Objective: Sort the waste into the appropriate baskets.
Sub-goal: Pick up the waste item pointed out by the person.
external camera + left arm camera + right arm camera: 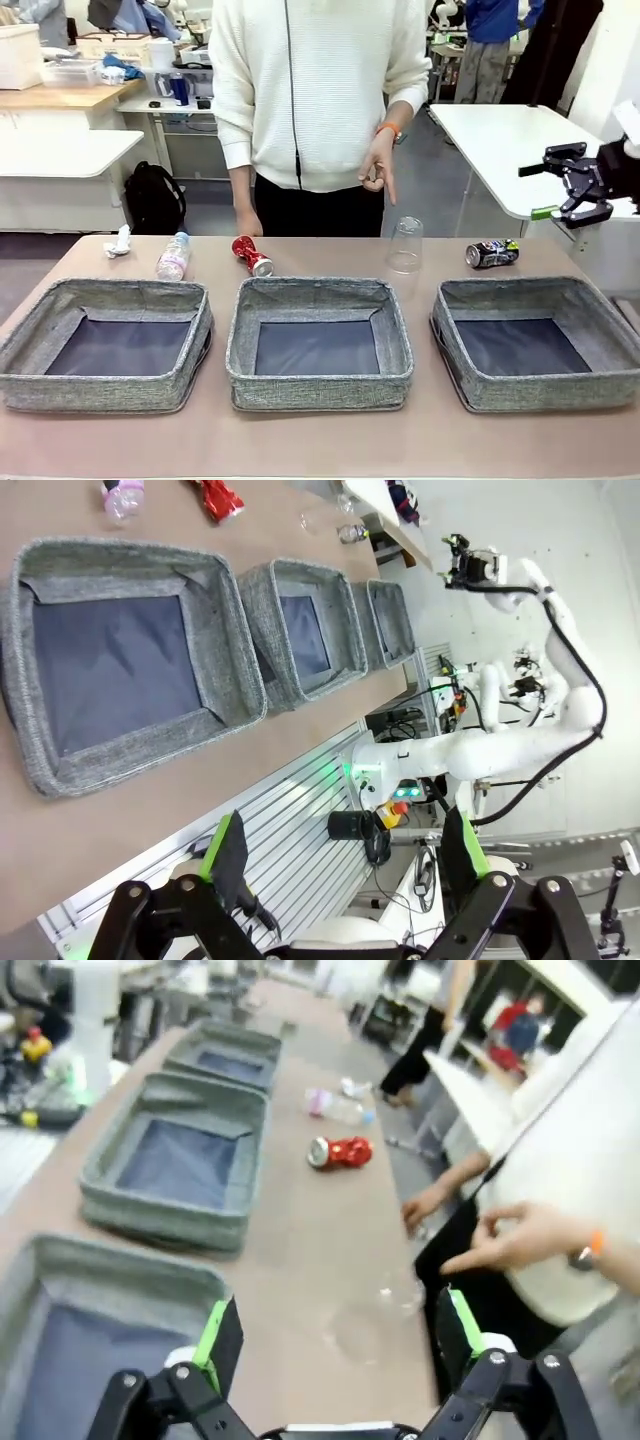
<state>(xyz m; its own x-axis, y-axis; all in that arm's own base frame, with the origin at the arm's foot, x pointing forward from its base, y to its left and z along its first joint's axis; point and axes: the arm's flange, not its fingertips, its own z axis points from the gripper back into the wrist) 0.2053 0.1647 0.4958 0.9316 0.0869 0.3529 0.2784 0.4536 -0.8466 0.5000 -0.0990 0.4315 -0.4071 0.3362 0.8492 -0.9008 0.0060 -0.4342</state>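
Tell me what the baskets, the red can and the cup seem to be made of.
The baskets look like grey woven fabric, matte, with soft sagging walls and darker, smoother floors. The red can seems to be thin metal, glossy and dented, with a silver end. The cup is clear, likely plastic, perhaps glass: the table shows through it.

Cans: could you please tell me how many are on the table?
2. The red can lies just beyond the middle basket, the black can just beyond the right basket. None seems hidden.
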